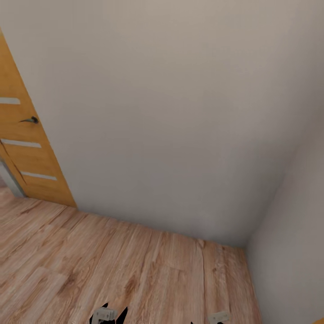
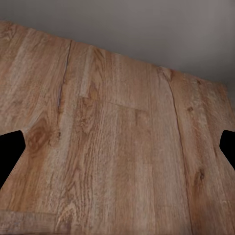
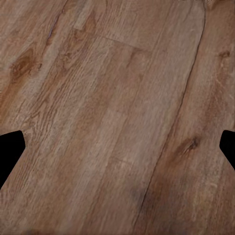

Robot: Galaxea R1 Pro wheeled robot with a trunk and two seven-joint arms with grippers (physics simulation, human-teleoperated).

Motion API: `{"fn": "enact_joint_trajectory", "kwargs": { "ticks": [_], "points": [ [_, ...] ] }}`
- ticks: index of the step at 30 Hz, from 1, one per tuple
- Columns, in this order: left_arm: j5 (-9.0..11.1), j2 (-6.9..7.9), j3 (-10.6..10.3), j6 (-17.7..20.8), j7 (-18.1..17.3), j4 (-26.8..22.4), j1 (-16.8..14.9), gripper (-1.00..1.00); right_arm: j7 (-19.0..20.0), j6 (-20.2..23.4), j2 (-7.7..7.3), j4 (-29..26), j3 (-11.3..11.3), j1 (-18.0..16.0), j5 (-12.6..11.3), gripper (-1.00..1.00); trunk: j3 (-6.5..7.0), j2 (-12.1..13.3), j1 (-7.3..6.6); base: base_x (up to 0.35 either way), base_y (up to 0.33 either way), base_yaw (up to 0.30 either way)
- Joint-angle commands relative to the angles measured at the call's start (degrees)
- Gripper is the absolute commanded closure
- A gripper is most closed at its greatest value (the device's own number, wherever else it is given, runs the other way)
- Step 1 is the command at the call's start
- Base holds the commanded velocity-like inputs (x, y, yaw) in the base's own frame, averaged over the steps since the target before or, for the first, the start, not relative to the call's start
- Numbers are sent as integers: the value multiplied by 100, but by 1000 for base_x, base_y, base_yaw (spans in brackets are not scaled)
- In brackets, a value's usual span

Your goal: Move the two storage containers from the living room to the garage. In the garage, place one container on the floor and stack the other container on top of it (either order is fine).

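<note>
The head view faces a room corner where a plain grey-white wall (image 1: 171, 112) meets a second wall (image 1: 292, 252) on the right. A light wood plank floor (image 1: 112, 265) runs up to both, its planks' long axis heading roughly away from the robot toward the far wall. At the left stands a wooden door (image 1: 27, 153), leaning in the picture, with pale horizontal slats and a dark lever handle (image 1: 30, 120).

Small pale and black parts of the robot's arms (image 1: 105, 313) poke in at the bottom edge of the head view. A sliver of orange (image 1: 318, 320) sits at the bottom right corner, too small to identify, so the storage containers cannot be placed or their direction told.

The left gripper (image 2: 117, 147) has its two black fingertips (image 2: 11, 152) spread wide at the frame's opposite edges, with only plank floor and a strip of wall between them. The right gripper (image 3: 117, 149) is likewise spread wide over bare planks, its fingertips (image 3: 10, 152) holding nothing.
</note>
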Motion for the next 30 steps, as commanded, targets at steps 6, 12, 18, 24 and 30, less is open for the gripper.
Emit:
{"fn": "enact_joint_trajectory", "kwargs": {
  "ticks": [6,12,18,24,30],
  "points": [
    [61,1,-32,-3,-36,3,-3,-100,16,-24,0,12,36,-4,-60,-100,-31,-3,0,80,0,250],
    [65,1,-32,-3,-42,3,-3,-100,16,-24,0,15,36,-4,-60,-100,-56,-3,0,199,0,225],
    [66,1,-32,-3,-44,3,-3,-100,16,-22,0,12,36,-4,-60,-100,-69,-3,0,258,0,102],
    [65,1,-32,-3,-45,-1,-3,-100,16,-16,0,10,36,-4,-60,-100,-72,-3,0,282,0,18],
    [68,1,-22,-3,-41,-2,-3,-100,15,-16,5,15,36,-4,-60,-100,-74,-3,0,294,0,26]
  ]
}}
